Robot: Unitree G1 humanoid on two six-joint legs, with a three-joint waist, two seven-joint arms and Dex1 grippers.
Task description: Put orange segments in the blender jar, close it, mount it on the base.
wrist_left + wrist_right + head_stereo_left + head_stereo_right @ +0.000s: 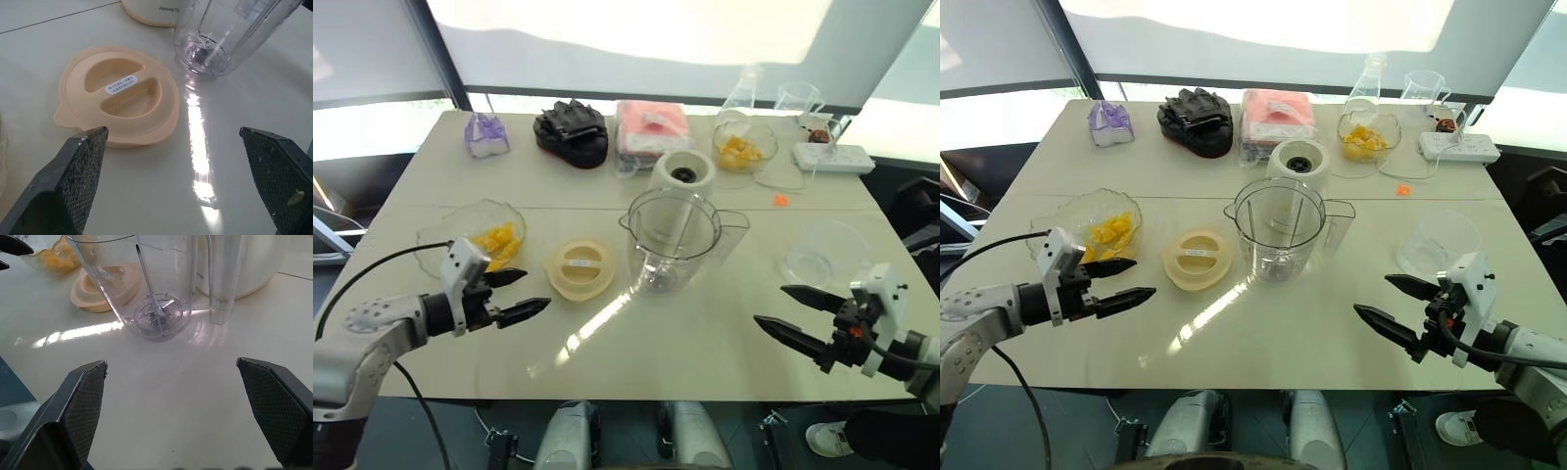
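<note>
Left eye view: worktop point(705, 362) laid out for blending, nothing yet picked up.
Left end effector point(516, 295): fingers spread wide, empty, hovering just beside the bowl point(440, 235) of orange segments point(497, 243); well placed for a first pick.
Right end effector point(798, 315): fingers also apart, empty, well above bare worktop, right of the jar and in front of an empty clear bowl point(824, 257); likely parked clear of the other arm's reach.
Blender jar point(674, 240): upright mid-worktop, mouth open, handle toward the right arm, blades visible at the bottom, no fruit inside; ready to receive pieces from above.
Lid point(579, 269): pale yellow, flat on the worktop between fruit bowl and jar, handy for closing later.
Base point(683, 173): cream cylinder just behind the jar, dark socket up, free for mounting.
Second bowl of fruit point(740, 151): farther back on the right, near a flask point(744, 88).
Stage, judged: loading not begun; closing and mounting still ahead.
</note>
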